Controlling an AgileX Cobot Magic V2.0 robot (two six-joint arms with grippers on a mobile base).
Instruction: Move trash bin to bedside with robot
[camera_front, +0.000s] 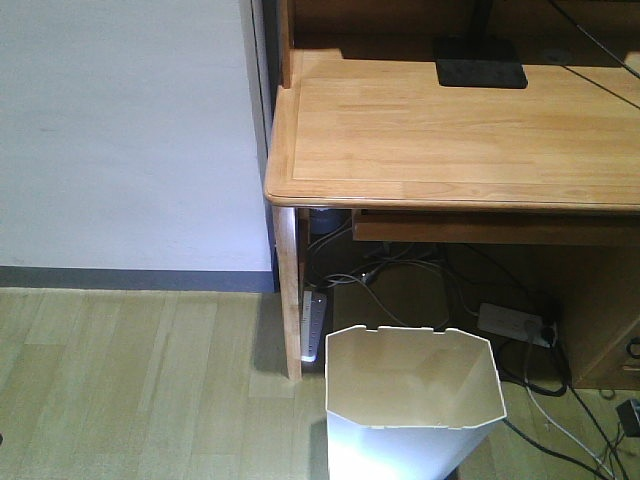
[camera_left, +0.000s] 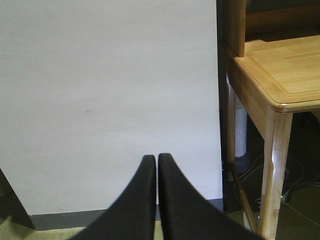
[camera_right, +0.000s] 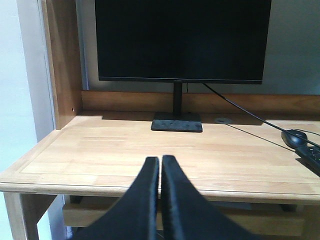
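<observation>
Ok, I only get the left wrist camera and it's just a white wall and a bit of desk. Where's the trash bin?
Observer: The front view has it. The trash bin stands on the floor in front of the desk, close to the corner leg.
Operator: Is there stuff on top of the desk?
Observer: Yes, the right wrist view shows a black monitor on its stand at the back of the desk.
Operator: Is the other gripper holding anything?
Observer: No. The right gripper is shut with nothing between its fingers, and it points at the desk.
</observation>
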